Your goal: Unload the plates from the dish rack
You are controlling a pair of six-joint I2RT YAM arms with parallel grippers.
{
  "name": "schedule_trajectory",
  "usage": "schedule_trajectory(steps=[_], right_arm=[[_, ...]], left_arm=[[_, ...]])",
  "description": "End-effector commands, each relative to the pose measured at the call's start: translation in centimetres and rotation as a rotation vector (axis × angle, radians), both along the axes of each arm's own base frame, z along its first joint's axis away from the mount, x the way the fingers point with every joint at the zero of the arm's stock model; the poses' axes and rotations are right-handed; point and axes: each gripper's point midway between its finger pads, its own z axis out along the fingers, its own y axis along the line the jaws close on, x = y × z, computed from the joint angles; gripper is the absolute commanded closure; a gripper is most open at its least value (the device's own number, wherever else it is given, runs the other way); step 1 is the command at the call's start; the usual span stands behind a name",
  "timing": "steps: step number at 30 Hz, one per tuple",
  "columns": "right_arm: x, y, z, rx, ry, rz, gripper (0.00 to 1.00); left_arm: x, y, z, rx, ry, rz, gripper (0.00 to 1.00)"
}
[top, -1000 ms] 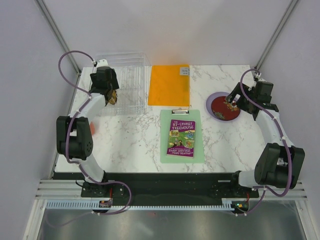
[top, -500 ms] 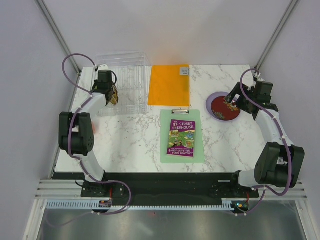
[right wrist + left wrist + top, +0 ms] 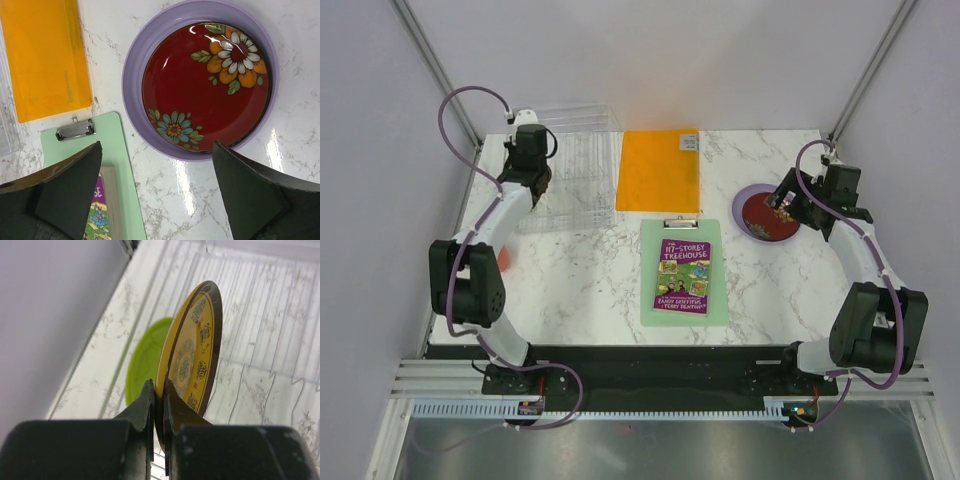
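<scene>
The clear dish rack stands at the table's back left. In the left wrist view a yellow patterned plate stands on edge among the rack's tines, and my left gripper is shut on its near rim. A lime green plate stands just behind it on the left. From above, my left gripper covers both of these plates. At the right, a dark red patterned plate lies inside a lilac plate on the table. My right gripper hovers open over them, holding nothing.
A flat orange sheet lies right of the rack. In the middle, a green clipboard carries a purple book. A small orange thing shows beside the left arm's elbow. The side wall runs close along the rack's left.
My left gripper has closed on the yellow plate's rim and shifted slightly toward the back of the rack. The right arm has barely moved.
</scene>
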Motion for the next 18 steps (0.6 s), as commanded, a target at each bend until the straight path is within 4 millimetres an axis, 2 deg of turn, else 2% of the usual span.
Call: schedule_trajectory(steps=[1,2,5,6,8,9,11,12,13,14,15,16,18], right_arm=[[0.4,0.1,1.4,-0.057,-0.043,0.015,0.02],[0.3,0.2,1.7,-0.061,-0.047,0.016,0.02],[0.1,0.9,3.0,-0.073,-0.075,0.035,0.02],[0.0,1.3,3.4,-0.068,-0.087,0.049,0.02],[0.0,3.3,4.7,-0.026,-0.133,0.108,0.02],[0.0,4.0,5.1,-0.004,-0.148,0.127,0.02],[0.0,6.7,6.4,0.078,-0.206,0.192,0.02],[0.0,7.5,6.5,0.098,-0.217,0.208,0.02],[-0.2,9.1,6.8,0.124,-0.23,0.249,0.02],[-0.1,10.3,7.3,0.155,-0.257,0.281,0.02],[0.0,10.7,7.6,0.186,-0.264,0.277,0.02],[-0.3,13.3,8.1,0.211,-0.291,0.339,0.02],[-0.8,15.3,8.3,0.255,-0.285,0.368,0.02]], left_arm=[[-0.8,0.8,10.4,0.098,-0.207,0.045,0.98],[-1.4,0.7,11.7,0.09,-0.237,0.043,0.98],[-2.5,-1.0,12.2,0.012,-0.252,-0.023,0.98],[-3.1,-2.5,12.5,-0.047,-0.257,-0.106,0.98],[-4.3,-4.6,11.8,-0.174,-0.251,-0.182,0.98],[-5.5,-6.6,11.3,-0.249,-0.244,-0.275,0.98],[-6.6,-9.2,10.4,-0.396,-0.236,-0.359,0.98],[-7.6,-11.5,8.9,-0.48,-0.191,-0.452,0.98],[-8.2,-12.5,8.9,-0.548,-0.199,-0.474,0.98],[-8.5,-13.7,8.7,-0.593,-0.193,-0.517,0.98],[-9.3,-15.4,7.5,-0.642,-0.156,-0.566,0.98],[-9.6,-16.2,7.2,-0.683,-0.147,-0.58,0.98],[-10.3,-18.4,6.4,-0.73,-0.123,-0.633,0.98]])
